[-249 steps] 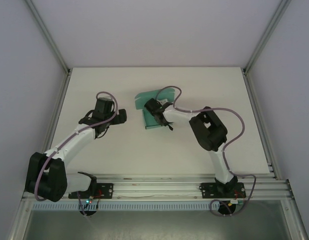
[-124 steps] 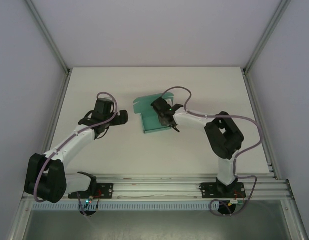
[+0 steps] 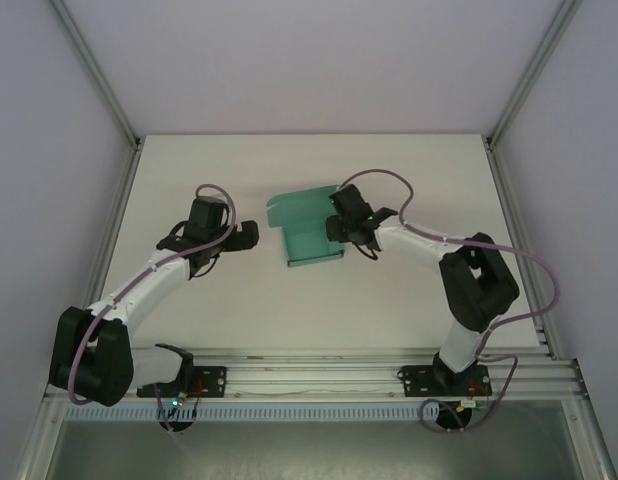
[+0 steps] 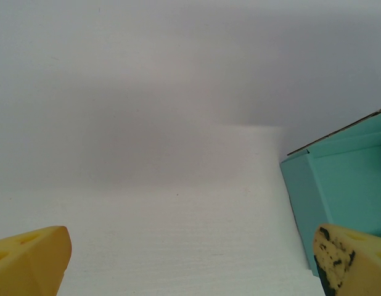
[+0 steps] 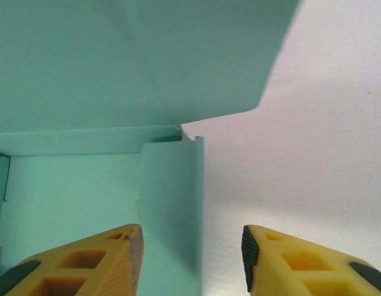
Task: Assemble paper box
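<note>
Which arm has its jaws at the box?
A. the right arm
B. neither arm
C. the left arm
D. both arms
A: the right jaws stand open astride the right wall of the box, while the left jaws are open over the table, apart from the box.
</note>
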Robot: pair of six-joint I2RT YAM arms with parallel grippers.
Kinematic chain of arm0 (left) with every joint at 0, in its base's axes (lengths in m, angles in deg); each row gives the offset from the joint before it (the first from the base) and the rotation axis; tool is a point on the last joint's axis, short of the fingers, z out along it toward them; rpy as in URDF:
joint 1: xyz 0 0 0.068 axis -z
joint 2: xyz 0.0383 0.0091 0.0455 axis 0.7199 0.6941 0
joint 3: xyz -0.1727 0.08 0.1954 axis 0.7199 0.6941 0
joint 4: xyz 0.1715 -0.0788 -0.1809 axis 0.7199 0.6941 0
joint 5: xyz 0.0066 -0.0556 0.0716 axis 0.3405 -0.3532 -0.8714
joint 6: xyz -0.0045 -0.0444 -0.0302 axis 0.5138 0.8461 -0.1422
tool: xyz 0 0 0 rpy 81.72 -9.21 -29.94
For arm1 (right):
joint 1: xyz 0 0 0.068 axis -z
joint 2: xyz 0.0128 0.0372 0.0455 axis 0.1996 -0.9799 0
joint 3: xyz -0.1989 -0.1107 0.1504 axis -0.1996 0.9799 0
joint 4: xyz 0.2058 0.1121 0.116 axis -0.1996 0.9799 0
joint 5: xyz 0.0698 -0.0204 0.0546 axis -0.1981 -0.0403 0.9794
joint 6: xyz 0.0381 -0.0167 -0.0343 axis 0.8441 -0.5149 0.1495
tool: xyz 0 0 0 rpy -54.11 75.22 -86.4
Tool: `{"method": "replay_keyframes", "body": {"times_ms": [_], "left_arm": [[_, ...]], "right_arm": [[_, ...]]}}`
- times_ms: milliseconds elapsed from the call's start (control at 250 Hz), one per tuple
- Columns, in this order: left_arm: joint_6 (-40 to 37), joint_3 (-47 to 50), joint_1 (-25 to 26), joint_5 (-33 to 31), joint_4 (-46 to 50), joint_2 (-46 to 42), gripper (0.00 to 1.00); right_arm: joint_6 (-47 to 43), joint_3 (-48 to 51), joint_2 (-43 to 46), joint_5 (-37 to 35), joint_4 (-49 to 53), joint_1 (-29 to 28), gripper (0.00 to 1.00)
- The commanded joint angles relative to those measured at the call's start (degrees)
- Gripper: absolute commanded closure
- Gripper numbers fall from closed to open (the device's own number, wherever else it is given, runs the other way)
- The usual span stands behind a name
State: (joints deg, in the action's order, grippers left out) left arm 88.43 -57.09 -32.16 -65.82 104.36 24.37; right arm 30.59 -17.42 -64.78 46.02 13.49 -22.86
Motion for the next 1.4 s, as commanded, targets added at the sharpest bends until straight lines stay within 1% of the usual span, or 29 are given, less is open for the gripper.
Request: {"method": "replay_keyframes", "body": {"times_ms": [0,40,188,236,256,404,484,692,887,947,1243,1303,1347,1399], "left_arm": [[-1.0,-0.2,0.1,1.1,-2.2,0.6,0.0],[-0.9,-0.1,0.1,1.2,-2.3,0.8,0.0],[-1.1,-0.2,0.1,1.1,-2.2,1.5,0.0],[-1.1,-0.2,0.1,1.2,-2.3,1.7,0.0],[-1.1,-0.2,0.0,1.2,-2.4,1.7,0.0],[-0.8,0.0,0.1,1.8,-3.1,2.3,0.0],[-0.7,-0.2,0.1,1.9,-3.1,2.8,0.0],[-0.3,-0.2,0.2,3.6,-4.1,4.7,0.0],[0.0,-0.8,0.1,4.0,-4.0,6.4,0.0],[-0.1,-0.8,0.1,4.0,-4.1,6.5,0.0],[0.0,-1.1,0.1,4.1,-4.1,6.9,0.0],[0.2,-1.1,0.1,4.0,-3.9,6.8,0.0],[0.2,-1.1,0.0,3.8,-3.8,6.7,0.0],[0.3,-1.1,0.1,3.7,-3.8,6.7,0.0]], "right_arm": [[-0.2,1.0,-0.3,7.7,-3.9,1.6,0.64],[0.5,1.4,-0.8,8.4,-4.5,2.0,0.7],[2.0,3.2,-1.5,11.3,-7.6,4.1,0.72],[1.8,3.4,-1.7,12.5,-8.1,4.4,0.79],[1.8,3.3,-1.9,12.8,-8.1,4.5,0.81],[1.5,3.1,-3.2,14.1,-7.5,4.7,0.82],[1.5,3.2,-3.6,14.8,-7.6,4.6,0.87],[1.0,3.5,-5.4,16.2,-6.8,4.6,0.88],[0.4,3.0,-7.7,12.5,-3.0,4.2,0.87],[0.3,2.7,-8.3,10.4,-1.6,3.9,0.85],[-0.3,-0.8,-12.6,0.8,5.0,1.1,0.86],[0.3,-1.5,-13.4,-0.5,5.8,0.8,0.85],[0.7,-2.1,-13.8,-1.7,6.6,0.6,0.81],[0.7,-2.4,-14.3,-2.0,7.0,0.5,0.8]]}}
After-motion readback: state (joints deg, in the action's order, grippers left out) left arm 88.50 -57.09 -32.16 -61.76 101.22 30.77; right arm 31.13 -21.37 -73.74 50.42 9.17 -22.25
